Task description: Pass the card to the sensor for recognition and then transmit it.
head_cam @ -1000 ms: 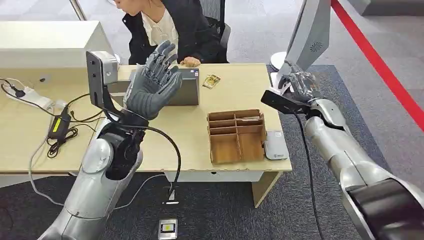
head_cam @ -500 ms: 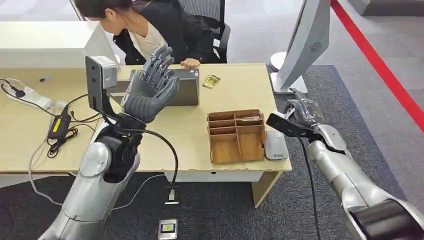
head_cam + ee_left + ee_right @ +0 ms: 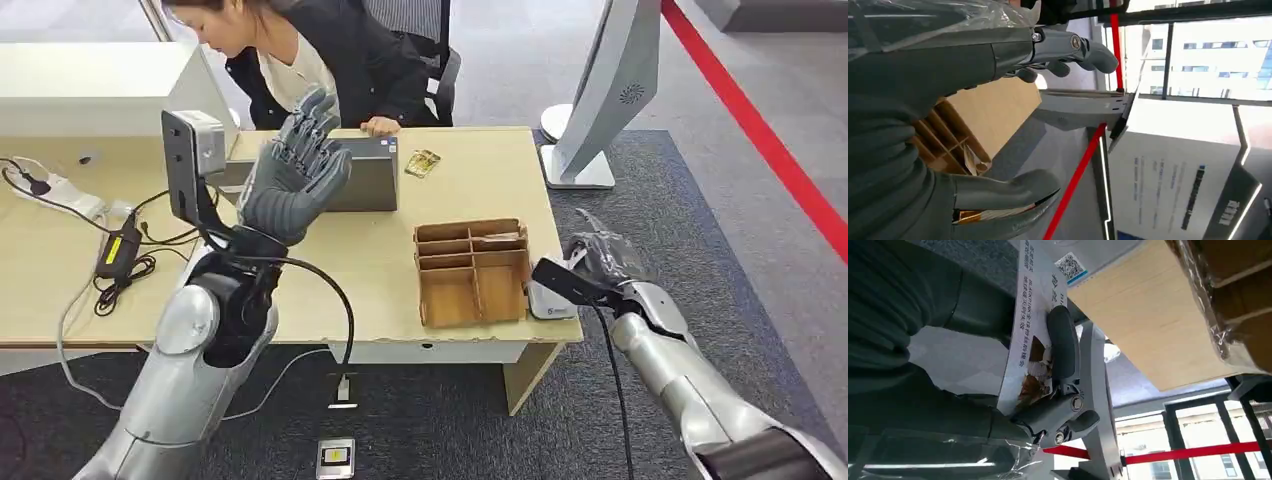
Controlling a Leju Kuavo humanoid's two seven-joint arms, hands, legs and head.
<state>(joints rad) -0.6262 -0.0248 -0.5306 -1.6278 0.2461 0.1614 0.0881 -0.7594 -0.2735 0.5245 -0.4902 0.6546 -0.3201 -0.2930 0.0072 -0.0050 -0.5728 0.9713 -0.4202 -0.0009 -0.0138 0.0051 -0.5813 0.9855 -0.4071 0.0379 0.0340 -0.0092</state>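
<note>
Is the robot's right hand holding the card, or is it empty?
Holding it. In the right wrist view the right hand pinches the white printed card between thumb and fingers.

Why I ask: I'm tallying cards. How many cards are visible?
2 clearly: one card in the right robot hand, another card on the desk beside the laptop. The wooden box may hide more.

Both arms are brushed silver shells with dark joints at elbow and shoulder. The left hand (image 3: 293,180) has a grey ribbed back and darker segmented fingers (image 3: 310,125); a silver camera block on a bracket sits at its wrist, and a black cable loops down the forearm. The right hand (image 3: 605,255) is wrapped in clear crinkled film, with a black cable along its arm. Bare screws show at the finger knuckles.
</note>
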